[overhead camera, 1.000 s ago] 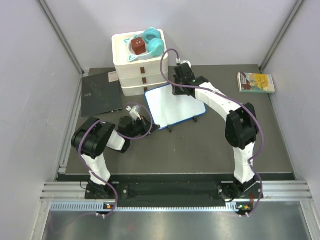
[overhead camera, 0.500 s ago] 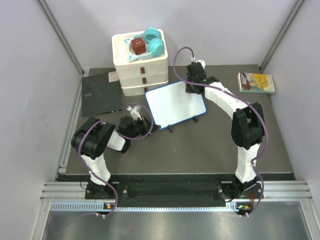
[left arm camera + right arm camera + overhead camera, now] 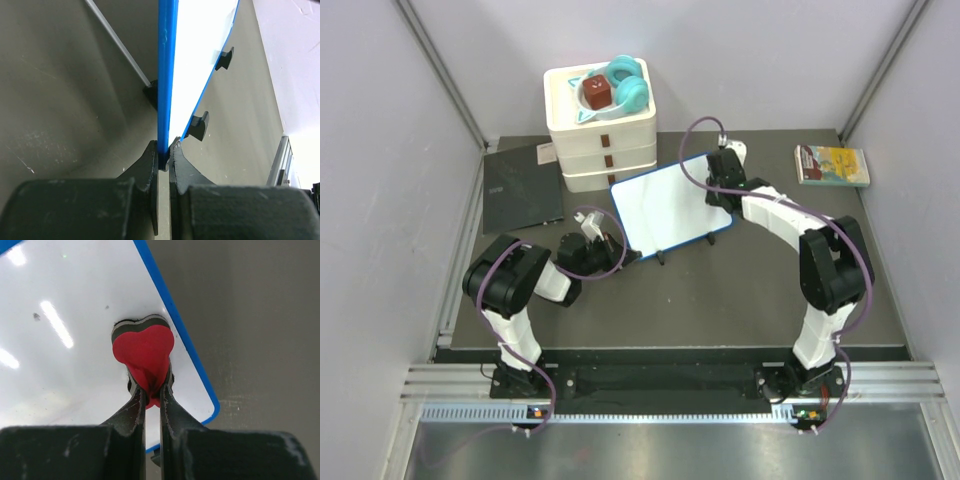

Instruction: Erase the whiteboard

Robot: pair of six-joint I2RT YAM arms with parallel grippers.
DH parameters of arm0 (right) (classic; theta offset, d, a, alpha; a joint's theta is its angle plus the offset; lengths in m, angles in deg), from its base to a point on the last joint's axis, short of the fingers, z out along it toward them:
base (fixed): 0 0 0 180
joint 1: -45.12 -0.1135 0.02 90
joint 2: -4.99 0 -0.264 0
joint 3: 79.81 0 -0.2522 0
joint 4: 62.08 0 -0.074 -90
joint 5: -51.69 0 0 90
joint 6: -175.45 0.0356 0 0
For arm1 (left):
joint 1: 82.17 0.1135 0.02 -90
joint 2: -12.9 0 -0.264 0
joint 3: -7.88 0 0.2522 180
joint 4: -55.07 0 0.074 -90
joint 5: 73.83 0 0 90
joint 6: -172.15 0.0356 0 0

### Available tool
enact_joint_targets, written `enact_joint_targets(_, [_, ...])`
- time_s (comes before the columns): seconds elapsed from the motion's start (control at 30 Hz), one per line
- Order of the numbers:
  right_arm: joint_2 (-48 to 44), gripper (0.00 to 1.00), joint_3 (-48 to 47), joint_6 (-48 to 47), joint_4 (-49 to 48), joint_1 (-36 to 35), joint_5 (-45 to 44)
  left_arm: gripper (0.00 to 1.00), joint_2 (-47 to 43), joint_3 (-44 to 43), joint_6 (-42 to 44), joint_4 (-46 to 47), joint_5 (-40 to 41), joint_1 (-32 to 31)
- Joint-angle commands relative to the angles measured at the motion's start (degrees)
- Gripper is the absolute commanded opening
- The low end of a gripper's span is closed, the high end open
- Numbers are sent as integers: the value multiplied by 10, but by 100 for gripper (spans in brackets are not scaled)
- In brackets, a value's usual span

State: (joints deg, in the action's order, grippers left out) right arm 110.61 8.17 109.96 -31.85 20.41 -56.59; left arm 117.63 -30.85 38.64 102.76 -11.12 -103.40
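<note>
At mid-desk [image 3: 720, 300], the whiteboard [image 3: 665, 210] sits just before the white drawer box [image 3: 605, 150]. Your left hand [image 3: 164, 150] is clenched on its blue frame edge — likely a brace against sliding. Your right hand [image 3: 150, 385] grasps a red heart-shaped eraser [image 3: 144, 347], pressed to the board beside its right corner — small specks show there.

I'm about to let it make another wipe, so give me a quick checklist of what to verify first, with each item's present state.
1. Hold: left gripper clamped on the blue frame of the whiteboard: ok.
2. Tool: right gripper shut on the red heart eraser: ok.
3. Eraser over the white surface, inside the frame: ok, close to the right edge.
4. Surface clean: not ok, small dark specks show in the right wrist view.
5. Board apart from the drawer box: cannot tell, its far corner lies very near.
</note>
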Motion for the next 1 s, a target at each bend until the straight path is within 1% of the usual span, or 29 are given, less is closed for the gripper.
enact_joint_targets(0.0, [23,0,64,7,23,-28,-4,0,23,13,60,-145,88,1])
enact_joint_targets(0.27, [24,0,64,11,26,-118,-18,0,23,13,60,-146,88,1])
enact_joint_targets(0.53, [53,0,29,1,30,-203,-7,0,26,12,60,-145,89,1])
enact_joint_targets(0.6, [56,0,21,-8,20,-212,22,0,26,13,60,-145,91,1])
enact_joint_targets(0.77, [49,0,8,-12,9,-227,57,0,25,13,59,-147,91,1])
enact_joint_targets(0.87, [19,0,12,-13,5,-226,69,0,25,13,59,-147,93,1])
enact_joint_targets(0.97, [-20,0,14,-13,17,-227,56,0,25,13,59,-147,93,1])
